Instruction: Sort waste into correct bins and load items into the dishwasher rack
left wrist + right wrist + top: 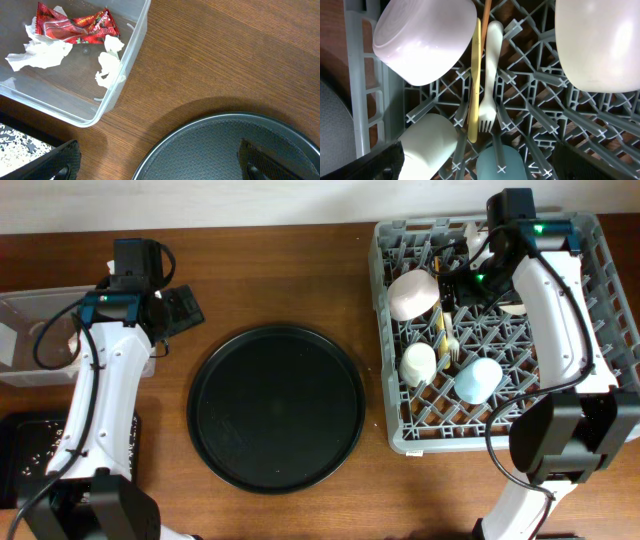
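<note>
The pale cream plate (600, 45) is cut off by the top and right edges of the right wrist view. Overhead it is almost wholly covered by the right arm, so little of it can be made out. The clear plastic rectangular tub (30, 308) is cropped by the left edge overhead and partly hidden under the left arm. In the left wrist view, the small red crinkled snack wrapper (75, 25) and the crumpled white paper tissue (40, 52) are seen lying inside it. The shallow black rectangular tray (10, 425) is cropped at the corner, with loose white rice grains (20, 145) scattered on it.

Of the left gripper (160, 165) only the two tips are shown, spread wide with nothing between them, above the wooden table (280, 270) and the rim of the large round black tray (277, 408).

The right gripper (482, 167) is likewise seen spread wide and holding nothing, over the large square grey plastic rack (392, 395). In the rack, the yellow slender utensil (475, 80) and the white fork (490, 85) are laid side by side between the pinkish-white bowl (425, 42) and the plate. The small cream cup (427, 145) and the small blue cup (500, 162) are cut off by the lower edge. Whether the orange-brown stretch above the utensil belongs to it cannot be told.
</note>
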You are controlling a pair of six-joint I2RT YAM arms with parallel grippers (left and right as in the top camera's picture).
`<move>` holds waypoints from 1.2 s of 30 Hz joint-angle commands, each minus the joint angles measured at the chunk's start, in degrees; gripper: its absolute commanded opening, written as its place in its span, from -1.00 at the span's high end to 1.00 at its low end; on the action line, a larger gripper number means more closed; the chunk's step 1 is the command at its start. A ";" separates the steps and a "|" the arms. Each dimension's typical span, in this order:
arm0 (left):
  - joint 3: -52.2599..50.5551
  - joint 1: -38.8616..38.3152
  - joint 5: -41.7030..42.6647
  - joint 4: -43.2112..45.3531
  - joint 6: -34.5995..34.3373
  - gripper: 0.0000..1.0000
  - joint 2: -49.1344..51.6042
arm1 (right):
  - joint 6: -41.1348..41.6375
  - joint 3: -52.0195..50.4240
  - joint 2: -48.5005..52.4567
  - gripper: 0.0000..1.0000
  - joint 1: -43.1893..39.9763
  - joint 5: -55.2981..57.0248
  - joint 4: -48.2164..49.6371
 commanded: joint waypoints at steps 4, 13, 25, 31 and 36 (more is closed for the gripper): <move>0.00 -0.09 -0.63 0.02 -0.55 -0.99 0.17 | 0.24 0.96 -1.07 -0.97 0.00 -0.31 -0.07; 0.00 -0.13 -0.63 0.02 -0.57 -0.99 -28.06 | 0.24 0.96 -1.07 -0.97 0.00 -0.31 -0.04; -4.87 -5.07 -2.99 -25.83 -0.52 -0.99 -53.70 | 0.24 0.96 -1.07 -0.97 0.00 -0.31 -0.04; -28.70 -5.07 4.55 -5.35 -0.59 -0.99 -60.46 | 0.24 0.96 -1.07 -0.97 0.00 -0.31 -0.07; -54.03 -5.07 12.98 28.85 -0.57 -0.99 -71.84 | 0.24 0.96 -1.07 -0.97 0.00 -0.31 -0.04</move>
